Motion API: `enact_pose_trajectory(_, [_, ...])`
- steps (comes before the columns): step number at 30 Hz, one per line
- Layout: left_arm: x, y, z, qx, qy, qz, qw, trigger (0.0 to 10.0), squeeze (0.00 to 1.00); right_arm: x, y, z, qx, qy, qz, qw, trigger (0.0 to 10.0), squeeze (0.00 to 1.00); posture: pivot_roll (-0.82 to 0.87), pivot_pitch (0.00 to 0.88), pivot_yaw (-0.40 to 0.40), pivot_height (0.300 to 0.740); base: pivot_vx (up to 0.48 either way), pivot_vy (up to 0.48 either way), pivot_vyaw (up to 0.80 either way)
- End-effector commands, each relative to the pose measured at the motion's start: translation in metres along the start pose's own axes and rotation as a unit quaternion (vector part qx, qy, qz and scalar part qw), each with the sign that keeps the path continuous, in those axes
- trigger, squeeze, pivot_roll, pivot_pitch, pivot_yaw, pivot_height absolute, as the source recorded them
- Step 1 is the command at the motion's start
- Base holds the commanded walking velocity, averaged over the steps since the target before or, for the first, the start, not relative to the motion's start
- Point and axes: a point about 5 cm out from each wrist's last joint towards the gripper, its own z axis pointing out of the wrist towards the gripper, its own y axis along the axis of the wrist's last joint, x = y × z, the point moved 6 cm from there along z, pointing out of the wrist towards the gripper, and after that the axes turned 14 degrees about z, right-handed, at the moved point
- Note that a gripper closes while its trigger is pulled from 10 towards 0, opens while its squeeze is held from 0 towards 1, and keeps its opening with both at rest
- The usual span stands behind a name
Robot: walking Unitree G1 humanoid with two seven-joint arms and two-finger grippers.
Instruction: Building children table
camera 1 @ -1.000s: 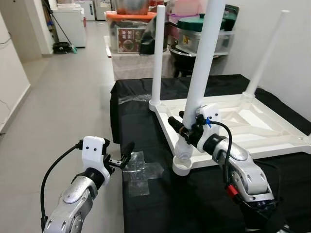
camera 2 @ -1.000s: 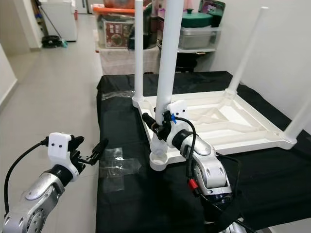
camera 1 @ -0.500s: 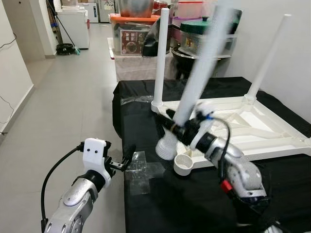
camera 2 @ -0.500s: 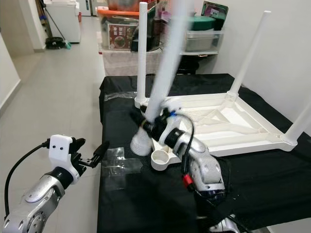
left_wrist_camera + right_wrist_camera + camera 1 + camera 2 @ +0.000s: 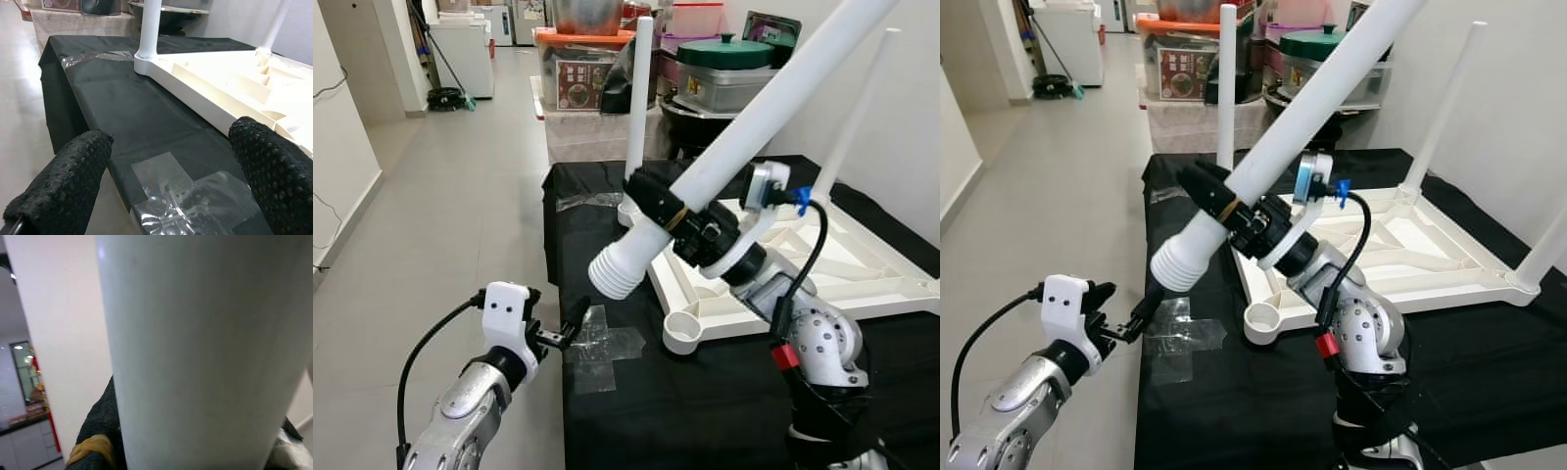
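A white children's table [image 5: 822, 269] lies upside down on the black cloth [image 5: 597, 225]. Upright legs stand in its far left corner [image 5: 636, 108] and far right corner [image 5: 847, 122]. The near left corner socket [image 5: 683, 333] is empty. My right gripper [image 5: 656, 201] is shut on a loose white leg [image 5: 754, 117], held tilted in the air. The leg's ribbed end [image 5: 612, 274] points down and left, above the cloth beside the table. In the right wrist view the leg [image 5: 205, 352] lies against a black finger. My left gripper [image 5: 570, 323] is open, low by the cloth's near left edge.
Clear tape patches [image 5: 602, 343] stick to the cloth close to my left gripper. Storage boxes and pots [image 5: 705, 69] stand behind the table. Open tiled floor [image 5: 440, 196] runs along the left. A white wall [image 5: 911, 117] is on the right.
My right gripper lifted the leg out of the near left socket and swung it to a steep tilt, ribbed end now in the air to the left. The left arm barely moved.
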Motion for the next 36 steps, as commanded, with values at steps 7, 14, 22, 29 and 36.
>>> enact_pose_trajectory(7, [-0.005, -0.002, -0.001, 0.006, -0.011, -0.001, 1.000, 10.0, 0.00, 0.010, 0.003, 0.003, -0.004, 0.017, 0.019, 1.000, 0.0, 0.00, 0.10, 0.000, -0.053, 0.740, 0.000, 0.000, 0.00])
enact_pose_trajectory(14, [-0.005, -0.001, -0.001, 0.005, -0.012, -0.002, 1.000, 10.0, 0.00, 0.005, 0.000, 0.000, 0.006, -0.005, 0.016, 1.000, 0.0, 0.00, 0.09, 0.000, -0.051, 0.740, 0.000, 0.000, 0.00])
enact_pose_trajectory(22, [-0.004, -0.002, -0.001, 0.006, -0.011, 0.001, 1.000, 10.0, 0.00, -0.055, -0.012, -0.015, 0.039, -0.181, -0.090, 0.979, 0.0, 0.00, 0.09, 0.000, -0.051, 0.740, 0.000, 0.000, 0.00])
enact_pose_trajectory(29, [-0.003, -0.004, -0.001, 0.008, -0.009, 0.003, 1.000, 10.0, 0.00, -0.097, -0.023, -0.045, 0.089, -0.301, -0.217, 0.924, 0.0, 0.00, 0.09, 0.000, -0.049, 0.740, 0.000, 0.000, 0.00])
enact_pose_trajectory(36, [0.000, -0.003, -0.001, 0.008, -0.007, 0.005, 1.000, 10.0, 0.00, -0.116, -0.039, -0.071, 0.140, -0.360, -0.268, 0.883, 0.0, 0.00, 0.09, 0.000, -0.048, 0.740, 0.000, 0.000, 0.00])
